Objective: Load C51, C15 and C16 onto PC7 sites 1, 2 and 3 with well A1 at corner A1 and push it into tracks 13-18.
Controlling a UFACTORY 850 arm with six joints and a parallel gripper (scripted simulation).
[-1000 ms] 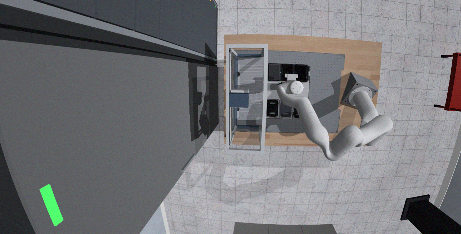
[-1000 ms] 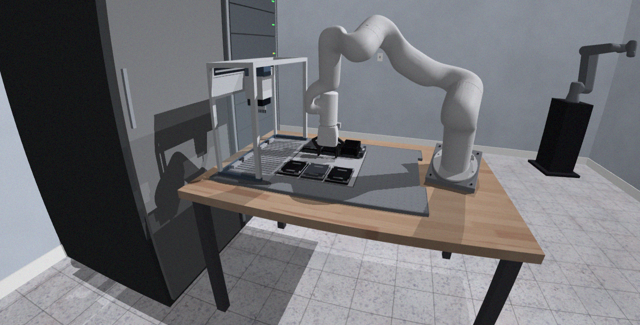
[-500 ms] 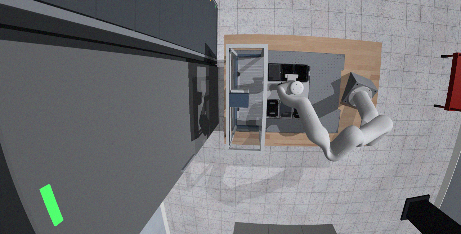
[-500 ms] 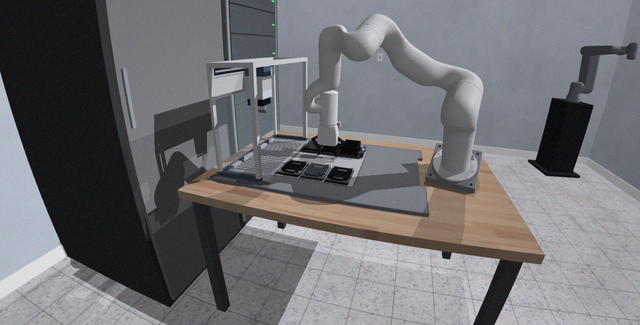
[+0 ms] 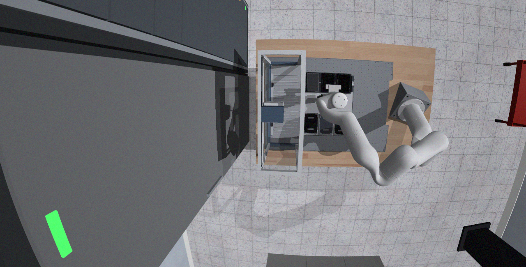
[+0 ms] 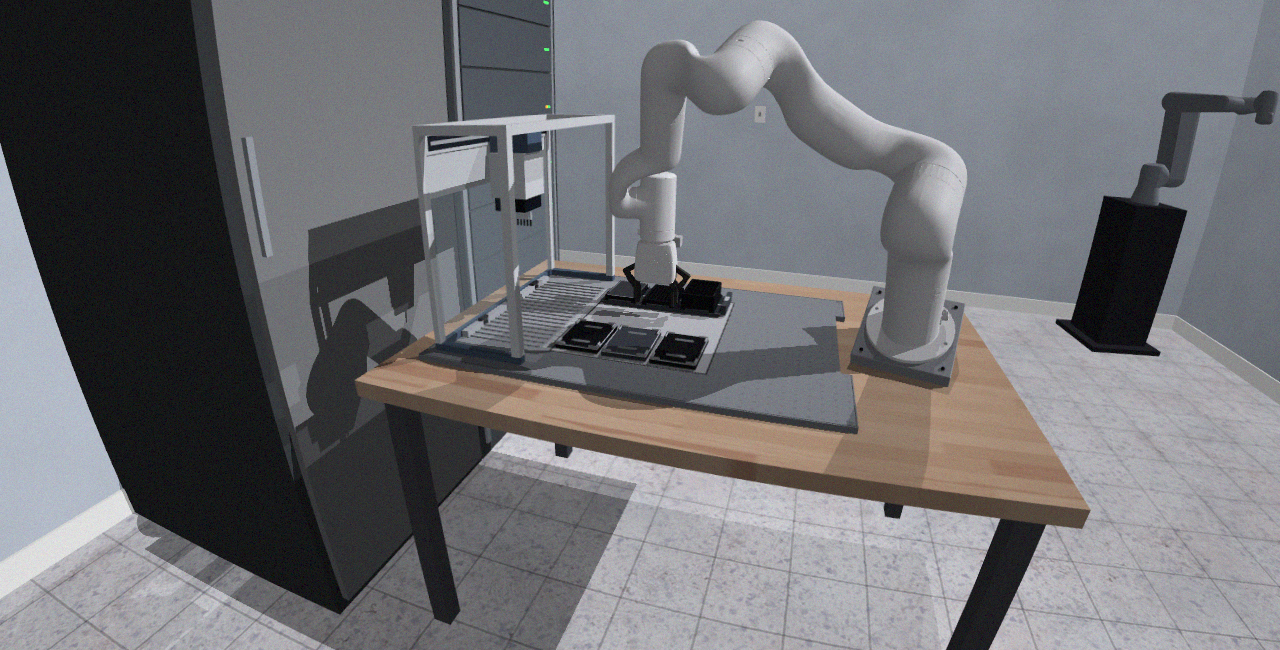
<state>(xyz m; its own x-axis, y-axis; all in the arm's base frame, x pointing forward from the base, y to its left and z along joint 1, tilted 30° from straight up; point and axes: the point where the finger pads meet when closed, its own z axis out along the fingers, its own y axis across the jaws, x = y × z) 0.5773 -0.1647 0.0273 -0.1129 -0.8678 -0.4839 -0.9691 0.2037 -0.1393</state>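
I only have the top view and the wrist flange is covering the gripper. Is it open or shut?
Observer: Open. In the exterior view the gripper has its fingers spread and holds nothing.
Operator: How high is it?
Observer: Low. The fingertips hang down at the far row of black pieces, one on either side of the middle piece. I cannot tell whether they touch it.
Operator: Is the wrist tilted?
Observer: No. The last link of the arm points straight down at the grey deck plate.
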